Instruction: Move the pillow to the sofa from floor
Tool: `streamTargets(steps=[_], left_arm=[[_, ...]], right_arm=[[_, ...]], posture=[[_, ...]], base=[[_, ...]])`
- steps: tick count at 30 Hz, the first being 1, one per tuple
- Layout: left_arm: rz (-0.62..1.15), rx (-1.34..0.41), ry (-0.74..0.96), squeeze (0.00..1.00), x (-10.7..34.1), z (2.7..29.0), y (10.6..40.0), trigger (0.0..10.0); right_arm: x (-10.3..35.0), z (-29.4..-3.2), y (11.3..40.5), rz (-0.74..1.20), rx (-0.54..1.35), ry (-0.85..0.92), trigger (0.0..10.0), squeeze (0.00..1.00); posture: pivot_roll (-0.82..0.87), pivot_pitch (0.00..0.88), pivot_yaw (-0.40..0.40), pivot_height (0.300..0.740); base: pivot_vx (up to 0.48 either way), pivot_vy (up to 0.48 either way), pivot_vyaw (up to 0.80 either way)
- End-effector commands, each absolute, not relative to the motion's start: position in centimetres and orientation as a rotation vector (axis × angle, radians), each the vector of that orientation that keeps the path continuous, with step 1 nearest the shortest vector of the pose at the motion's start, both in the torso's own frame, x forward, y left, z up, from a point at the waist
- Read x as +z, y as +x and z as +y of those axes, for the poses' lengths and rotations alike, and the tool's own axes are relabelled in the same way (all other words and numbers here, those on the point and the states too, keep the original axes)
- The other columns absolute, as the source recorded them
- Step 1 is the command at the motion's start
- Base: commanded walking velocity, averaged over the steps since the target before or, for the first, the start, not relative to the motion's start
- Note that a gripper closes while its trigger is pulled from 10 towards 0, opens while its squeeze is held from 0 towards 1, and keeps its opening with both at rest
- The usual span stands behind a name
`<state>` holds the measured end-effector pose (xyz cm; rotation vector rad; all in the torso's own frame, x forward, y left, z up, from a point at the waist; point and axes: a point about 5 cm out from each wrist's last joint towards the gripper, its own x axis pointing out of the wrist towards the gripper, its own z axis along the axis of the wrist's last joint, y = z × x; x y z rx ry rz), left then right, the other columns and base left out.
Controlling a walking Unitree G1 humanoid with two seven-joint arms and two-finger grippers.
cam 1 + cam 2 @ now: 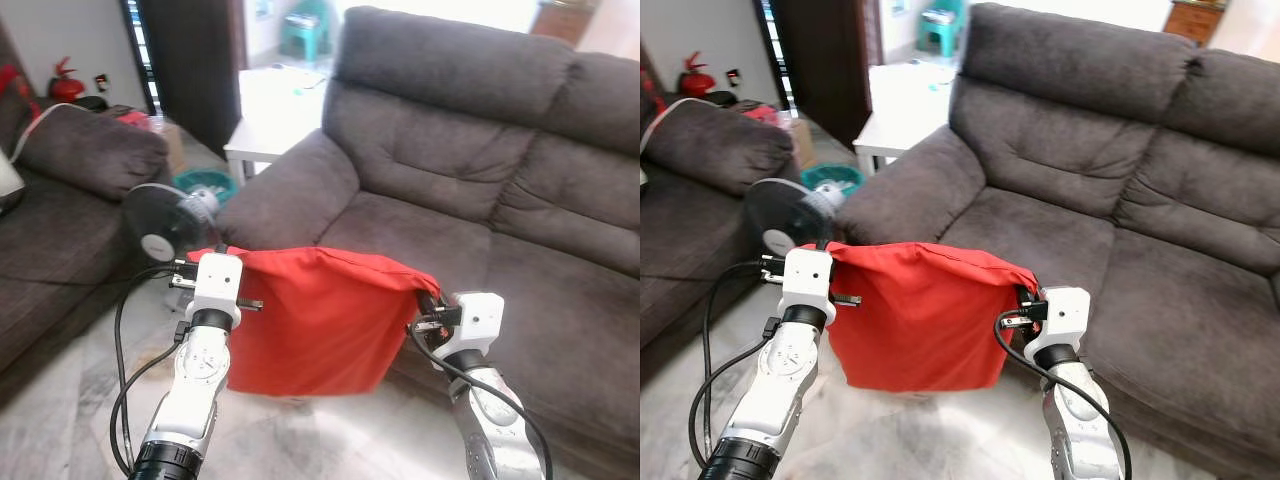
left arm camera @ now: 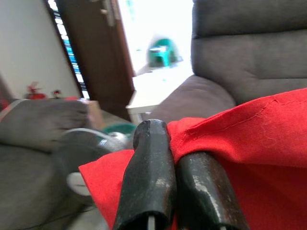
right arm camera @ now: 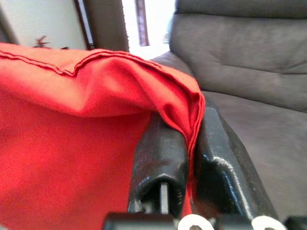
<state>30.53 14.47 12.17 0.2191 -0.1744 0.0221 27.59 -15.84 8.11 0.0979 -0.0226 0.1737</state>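
Note:
A red pillow (image 1: 320, 320) hangs off the floor between my two arms, right in front of the dark grey sofa (image 1: 480, 190). My left gripper (image 1: 203, 256) is shut on its upper left corner, and the black fingers (image 2: 158, 177) pinch the red cloth (image 2: 249, 139). My right gripper (image 1: 432, 296) is shut on the upper right corner, where the fabric edge (image 3: 194, 120) is clamped between the fingers (image 3: 160, 158). The pillow's lower edge hangs just above the pale floor (image 1: 60, 410), below the sofa's seat.
A second dark sofa (image 1: 60, 230) stands on the left. A small black fan (image 1: 160, 222) sits on the floor just behind my left arm. A white table (image 1: 275, 110) and a teal basket (image 1: 205, 183) lie farther back.

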Motion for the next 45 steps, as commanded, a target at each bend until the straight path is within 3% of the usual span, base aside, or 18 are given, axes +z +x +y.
streamTargets(steps=[1, 19, 45], left_arm=[[-0.229, 0.006, 0.226, 0.00, 13.5, 14.2, 30.8, 10.0], [-0.219, 0.001, 0.286, 0.00, 14.3, 15.3, 31.6, 10.0], [-0.195, -0.042, 0.317, 0.00, 14.6, 15.3, 31.7, 10.0]], right_arm=[[9.9, -16.2, 28.5, -0.100, 0.159, 0.102, 10.0, 0.00], [10.1, -15.1, 29.3, -0.111, 0.149, 0.088, 10.0, 0.00], [9.8, -14.1, 29.9, -0.113, 0.113, 0.099, 10.0, 0.00]], posture=[[0.13, 0.000, -0.064, 0.740], [0.13, 0.000, -0.011, 0.740], [0.15, 0.000, 0.016, 0.740]], base=[[0.000, 0.000, -0.79], [0.000, 0.000, -0.78], [0.000, -0.289, 0.00]])
